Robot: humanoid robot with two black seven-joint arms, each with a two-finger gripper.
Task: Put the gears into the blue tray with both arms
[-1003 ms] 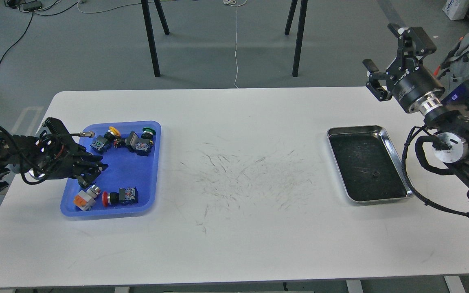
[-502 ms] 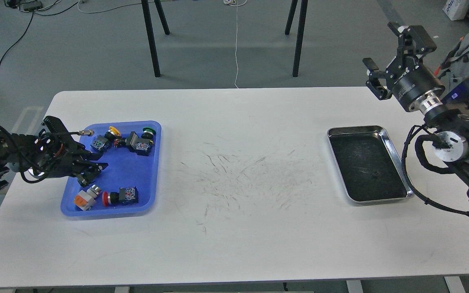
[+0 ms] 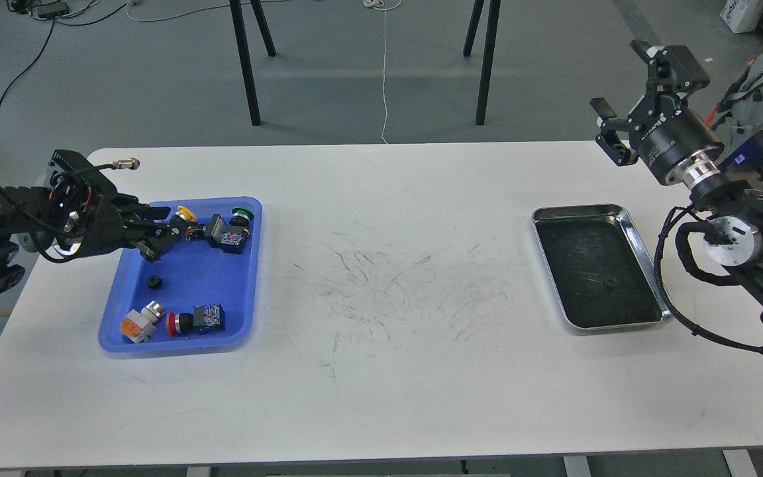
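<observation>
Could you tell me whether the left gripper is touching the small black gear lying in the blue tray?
Apart. The head view shows bare blue tray floor between the left gripper and the gear.

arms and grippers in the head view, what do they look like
Both arms are black and jointed. The right arm has a silver wrist ring, a silver round joint cap and looping black cables; its gripper has two black fingers. The left arm carries exposed wiring and a silver-tipped cable; its gripper is black.
</observation>
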